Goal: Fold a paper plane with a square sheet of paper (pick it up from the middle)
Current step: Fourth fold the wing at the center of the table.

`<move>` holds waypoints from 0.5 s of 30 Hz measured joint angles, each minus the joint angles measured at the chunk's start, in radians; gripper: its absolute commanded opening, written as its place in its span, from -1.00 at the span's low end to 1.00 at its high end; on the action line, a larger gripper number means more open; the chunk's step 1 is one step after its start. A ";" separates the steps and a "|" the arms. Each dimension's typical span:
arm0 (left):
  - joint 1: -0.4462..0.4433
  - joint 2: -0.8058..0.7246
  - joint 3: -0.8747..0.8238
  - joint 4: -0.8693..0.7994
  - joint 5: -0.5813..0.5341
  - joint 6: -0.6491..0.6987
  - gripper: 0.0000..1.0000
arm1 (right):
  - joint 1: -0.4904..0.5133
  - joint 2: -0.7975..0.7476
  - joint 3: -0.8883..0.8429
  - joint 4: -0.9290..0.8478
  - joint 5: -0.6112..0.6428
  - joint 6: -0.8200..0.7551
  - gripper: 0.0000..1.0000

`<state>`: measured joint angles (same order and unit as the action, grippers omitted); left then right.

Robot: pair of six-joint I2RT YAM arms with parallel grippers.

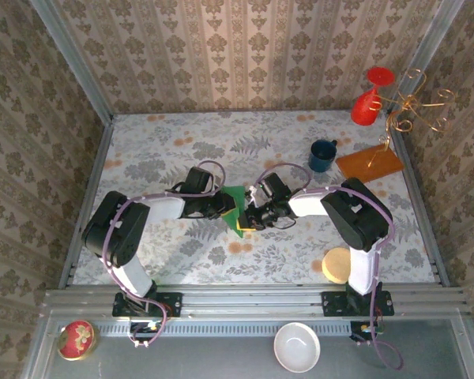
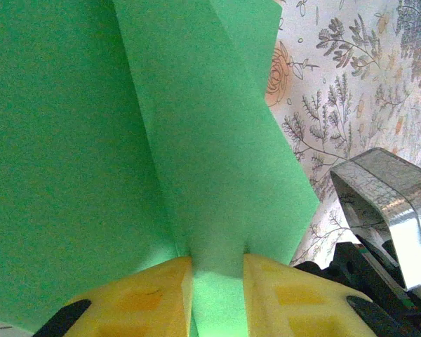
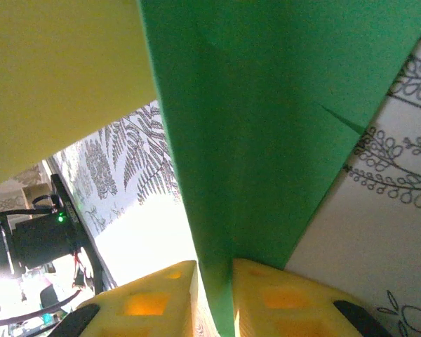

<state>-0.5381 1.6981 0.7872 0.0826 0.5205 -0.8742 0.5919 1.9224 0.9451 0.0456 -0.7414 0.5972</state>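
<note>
You're mid-fold: left pincer (image 2: 217, 270) and right pincer (image 3: 214, 277) each stand part open around the paper (image 1: 235, 207) (creases already show) over mid-desk (image 1: 166, 158). Next, I judge, one must regrip for the wing crease.

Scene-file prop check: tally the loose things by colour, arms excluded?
Green: 1, paper
Blue: 1, mug
Orange: 1, board
Red: 2, glass, tin
White: 1, bowl
Tan: 1, disc
Gold: 1, wire stand
Total: 8
</note>
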 measured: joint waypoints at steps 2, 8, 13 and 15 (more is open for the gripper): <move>0.000 0.000 0.001 -0.003 0.000 0.001 -0.44 | 0.000 0.000 0.000 -0.003 0.008 0.000 -0.66; 0.000 0.000 0.004 -0.034 -0.008 0.017 -0.30 | 0.000 0.000 0.000 -0.012 0.027 -0.007 -0.72; 0.002 0.000 0.004 -0.047 -0.015 0.024 -0.13 | 0.000 0.000 0.000 -0.017 0.029 -0.022 -0.71; 0.002 0.000 0.004 -0.048 -0.017 0.026 -0.11 | 0.000 0.000 0.000 -0.018 0.029 -0.024 -0.68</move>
<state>-0.5362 1.6978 0.7910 0.0349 0.5037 -0.8482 0.5915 1.9221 0.9451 0.0280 -0.7128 0.5735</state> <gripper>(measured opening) 0.433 0.145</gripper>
